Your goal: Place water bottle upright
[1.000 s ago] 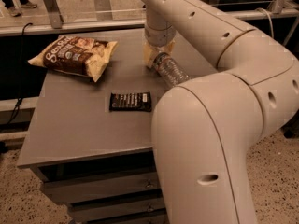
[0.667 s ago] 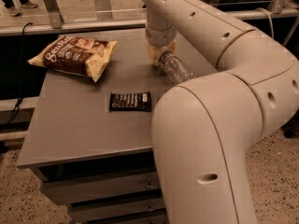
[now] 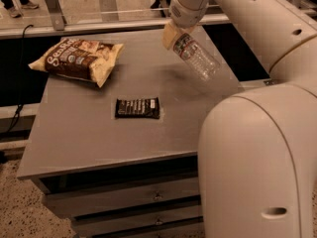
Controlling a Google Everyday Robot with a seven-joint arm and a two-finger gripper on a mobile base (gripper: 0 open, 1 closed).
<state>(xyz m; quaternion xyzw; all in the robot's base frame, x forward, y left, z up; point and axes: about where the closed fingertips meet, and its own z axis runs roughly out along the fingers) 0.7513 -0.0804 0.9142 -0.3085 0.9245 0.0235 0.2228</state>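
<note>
A second ago the bottle [image 3: 198, 58] lay low against the surface [image 3: 99, 143], just under the hand [image 3: 171, 34]. Now it has come up with the hand and moved toward the far right part of the top, and it appears to hang in the air with a soft dark patch, probably its shadow, on the surface beneath it. The hand is clenched on the bottle's neck end, right where the label band shows, so the cap is hidden in the grip. The ribbed body slants down and to the right with its base as the lowest part. The bottle is therefore tilted, neither flat nor upright. I take this to mean the pick-up is done and the grasp holds, since the bottle moved with the hand and did not slip. The placing itself is not yet done. The wrist needs to turn until the base points straight down, and then the bottle has to be lowered onto a bare patch. The base hangs near the right edge of the surface, so setting it down further in would be safer. The chip bag [image 3: 77, 58] and the bar [image 3: 137, 108] have not shifted and lie well apart from the bottle.
</note>
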